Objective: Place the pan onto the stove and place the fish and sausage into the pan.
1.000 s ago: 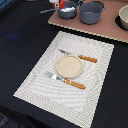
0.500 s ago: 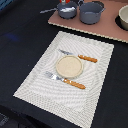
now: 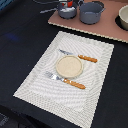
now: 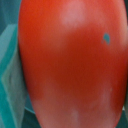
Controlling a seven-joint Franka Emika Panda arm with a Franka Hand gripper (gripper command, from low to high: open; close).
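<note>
The pan (image 3: 66,11), small and dark grey-blue, stands on the stove (image 3: 102,29) at the top of the exterior view, with its thin handle (image 3: 48,10) pointing to that view's left. The red sausage (image 3: 70,3) is at the pan's far rim, beside a small white piece (image 3: 63,5) that looks like the fish. My gripper (image 3: 67,1) is over the pan at the frame's top edge and mostly cut off. In the wrist view the sausage (image 4: 70,62) fills the picture, very close. My fingers show at its sides.
A larger grey pot (image 3: 91,12) stands on the stove right of the pan, and a white bowl (image 3: 123,17) sits at the far right. Nearer, a pale woven placemat (image 3: 35,80) holds a round plate (image 3: 69,66) and orange-handled cutlery (image 3: 75,83).
</note>
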